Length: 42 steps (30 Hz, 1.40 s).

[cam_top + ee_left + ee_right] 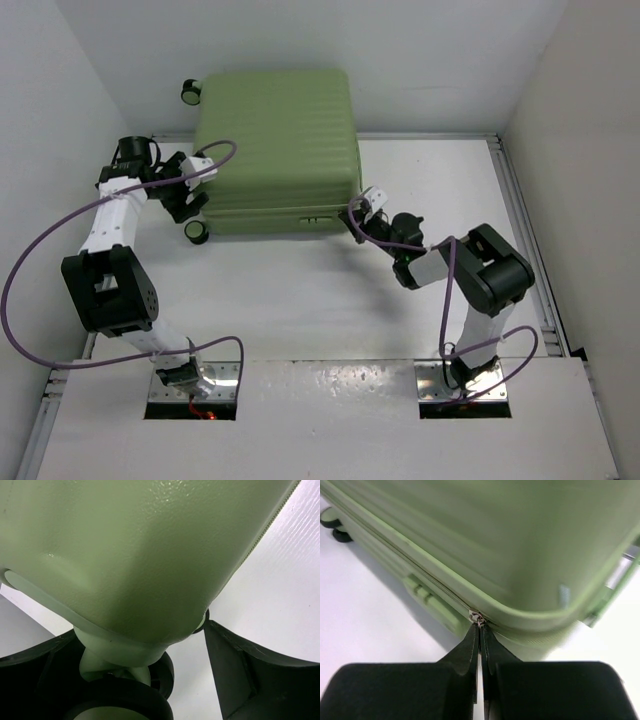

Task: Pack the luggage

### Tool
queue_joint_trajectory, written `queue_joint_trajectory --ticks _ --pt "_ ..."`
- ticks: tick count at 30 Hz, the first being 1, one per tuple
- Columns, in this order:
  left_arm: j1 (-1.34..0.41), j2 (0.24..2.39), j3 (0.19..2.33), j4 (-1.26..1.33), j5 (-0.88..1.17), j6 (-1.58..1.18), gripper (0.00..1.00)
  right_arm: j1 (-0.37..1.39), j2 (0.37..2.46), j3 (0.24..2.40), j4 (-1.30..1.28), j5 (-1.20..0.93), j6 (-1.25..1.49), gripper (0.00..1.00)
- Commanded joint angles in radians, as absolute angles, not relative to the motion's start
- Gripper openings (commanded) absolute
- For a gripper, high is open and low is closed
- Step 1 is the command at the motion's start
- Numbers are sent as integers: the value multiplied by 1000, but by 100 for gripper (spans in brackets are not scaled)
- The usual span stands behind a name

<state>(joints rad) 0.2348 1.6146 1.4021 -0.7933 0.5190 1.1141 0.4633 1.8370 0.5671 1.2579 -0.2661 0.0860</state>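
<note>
The right tool (pixel 480 630) is clenched: its two dark fingers (pixel 462 652) are pressed together, and their tips pinch the small metal zipper pull (pixel 476 616). This pull sits on the zipper line that runs along the near side of the suitcase (pixel 280 150), just beside the rounded near-right corner. A little to the left on the same side there is a flat side handle (pixel 427 597) of the same green colour.

The left tool (pixel 142 662) is closed on the near-left corner of the suitcase, with its fingers spread wide apart. Between them stands the near-left wheel (pixel 125 700) of the suitcase (black tyre, green bracket above it). I cannot tell if either finger touches the wheel.

The suitcase is closed and lies flat, with the ribbed shell upward, on the far left-centre part of the white desk (pixel 330 300). Its two visible wheels point to the left side. The far wheel (pixel 190 92) seems to reach beyond the rear edge of the desk. In the top view the left tool is at the near-left corner of the suitcase and the right tool at the near-right corner.
</note>
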Motion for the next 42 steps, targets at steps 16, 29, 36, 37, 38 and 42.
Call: queue_joint_trajectory --ticks 16,29,36,37,38,42 --pt "250 1767 1417 -764 500 1144 0 221 1807 600 1233 -192 -64 0" --pt "241 1847 1448 -764 491 1144 0 140 2129 1018 1236 -207 -98 0" --pt "241 1881 1482 -764 502 1154 0 138 2385 1360 1243 -152 -112 0" --pt "241 1881 1482 -764 502 1154 0 138 2410 1397 1236 -137 -107 0" --pt "241 1881 1482 -764 512 1154 0 137 2480 1504 1232 -126 -109 0" --pt "232 1904 1502 -764 512 1144 0 135 2646 1761 1177 -89 -106 0"
